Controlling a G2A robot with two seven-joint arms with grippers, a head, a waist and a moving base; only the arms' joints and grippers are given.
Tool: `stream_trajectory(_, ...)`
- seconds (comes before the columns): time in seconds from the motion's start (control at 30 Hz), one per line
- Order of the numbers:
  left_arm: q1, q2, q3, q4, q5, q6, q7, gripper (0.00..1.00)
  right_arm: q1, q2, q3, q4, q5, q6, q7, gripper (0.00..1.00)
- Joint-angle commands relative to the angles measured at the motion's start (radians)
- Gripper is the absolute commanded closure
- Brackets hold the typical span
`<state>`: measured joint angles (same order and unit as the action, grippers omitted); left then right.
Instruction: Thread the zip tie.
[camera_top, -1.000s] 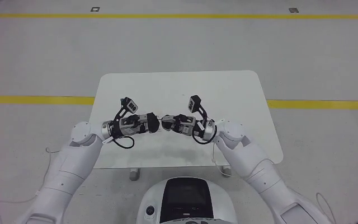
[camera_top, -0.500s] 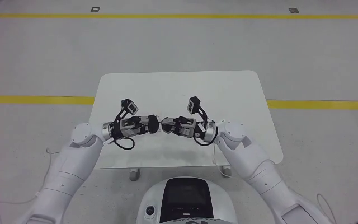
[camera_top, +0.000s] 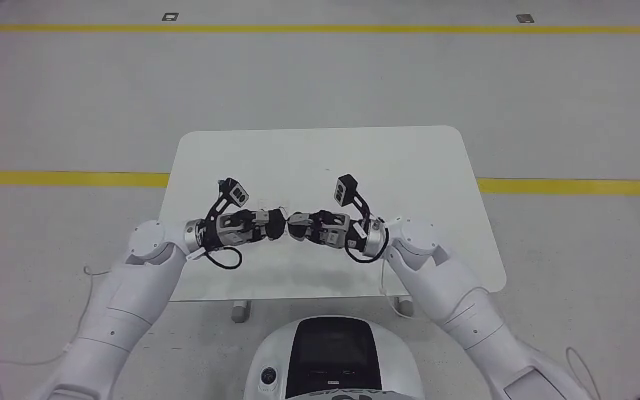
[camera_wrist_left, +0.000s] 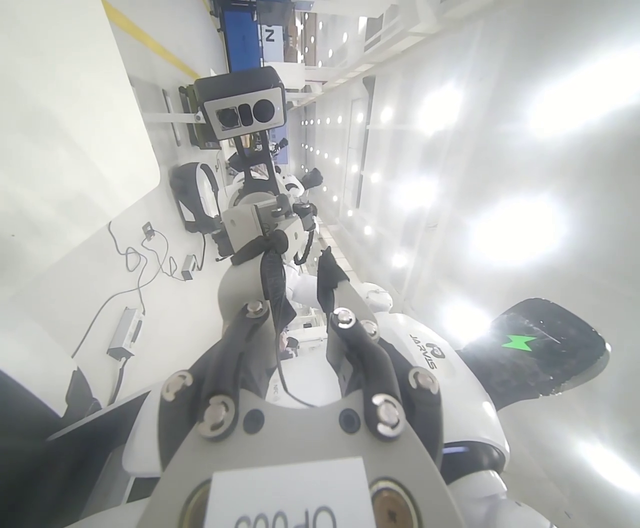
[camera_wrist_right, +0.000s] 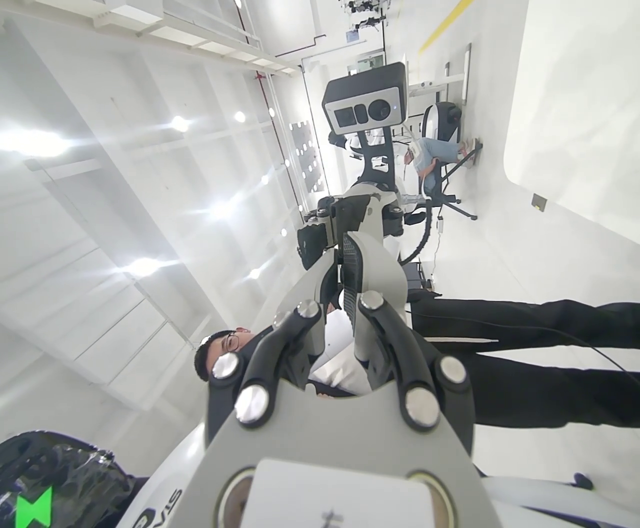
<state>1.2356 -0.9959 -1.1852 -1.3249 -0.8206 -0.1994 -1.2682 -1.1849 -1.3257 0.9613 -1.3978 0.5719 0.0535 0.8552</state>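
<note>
Above the near middle of the white table (camera_top: 400, 160), my left gripper (camera_top: 278, 226) and right gripper (camera_top: 299, 226) meet tip to tip. A thin black zip tie strand (camera_wrist_left: 287, 385) runs back between the left gripper's (camera_wrist_left: 297, 257) fingers toward its palm. Those fingers stand apart, and one pad lies against the right gripper's (camera_wrist_left: 264, 243) pinched tips. In the right wrist view, the right gripper (camera_wrist_right: 341, 252) has its pads pressed nearly together on something thin, with the left gripper (camera_wrist_right: 320, 232) just beyond. The zip tie's head is hidden.
The table top around the two grippers is bare white surface, with rounded corners and an edge close to the robot. Loose cables and a power brick (camera_wrist_left: 122, 335) lie on the floor near the table.
The left wrist has shifted slightly toward the right one, bringing the two grippers a little closer. The meeting point stays in the same place.
</note>
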Motion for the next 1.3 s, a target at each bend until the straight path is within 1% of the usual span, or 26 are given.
stream_trajectory(0.0,0.000,0.000,0.001,-0.001,0.001,0.000,0.000,0.86,-0.002,0.001,0.001,-0.003,0.000,0.000,0.000,1.00)
stream_trajectory(0.17,0.002,0.000,0.006,-0.003,0.005,0.001,0.004,0.91,-0.008,0.003,0.005,-0.012,0.001,0.001,-0.001,1.00)
stream_trajectory(0.33,0.002,0.000,0.010,-0.003,0.007,0.002,0.006,0.93,-0.013,0.006,0.008,-0.025,-0.003,0.004,0.001,1.00)
stream_trajectory(0.47,0.002,0.000,0.011,-0.004,0.007,0.003,0.008,0.97,-0.016,0.008,0.009,-0.038,-0.009,0.009,0.003,1.00)
stream_trajectory(0.5,0.002,0.000,0.011,-0.004,0.007,0.002,0.008,1.00,-0.017,0.008,0.009,-0.041,-0.009,0.010,0.003,1.00)
stream_trajectory(0.6,0.002,0.001,0.011,-0.005,0.007,0.002,0.008,1.00,-0.018,0.010,0.009,-0.044,-0.011,0.012,0.006,1.00)
stream_trajectory(0.63,0.003,0.001,0.010,-0.005,0.007,0.001,0.008,1.00,-0.019,0.010,0.011,-0.045,-0.010,0.011,0.004,0.81)
stream_trajectory(0.67,0.003,0.001,0.009,-0.005,0.007,0.001,0.008,1.00,-0.021,0.010,0.013,-0.047,-0.008,0.010,0.000,0.00)
stream_trajectory(0.83,0.008,0.004,0.000,-0.007,0.005,-0.005,0.003,1.00,-0.035,0.016,0.037,-0.064,0.001,0.009,-0.010,0.00)
stream_trajectory(1.07,0.016,0.007,-0.008,-0.012,0.002,-0.018,-0.001,1.00,-0.072,0.034,0.091,-0.121,-0.025,0.018,-0.018,0.00)
stream_trajectory(1.17,0.014,0.007,-0.007,-0.025,0.003,-0.027,-0.002,1.00,-0.074,0.035,0.093,-0.122,-0.025,0.018,-0.019,0.00)
stream_trajectory(1.27,0.014,0.007,-0.007,-0.025,0.003,-0.027,-0.002,1.00,-0.074,0.035,0.093,-0.122,-0.025,0.018,-0.019,0.00)
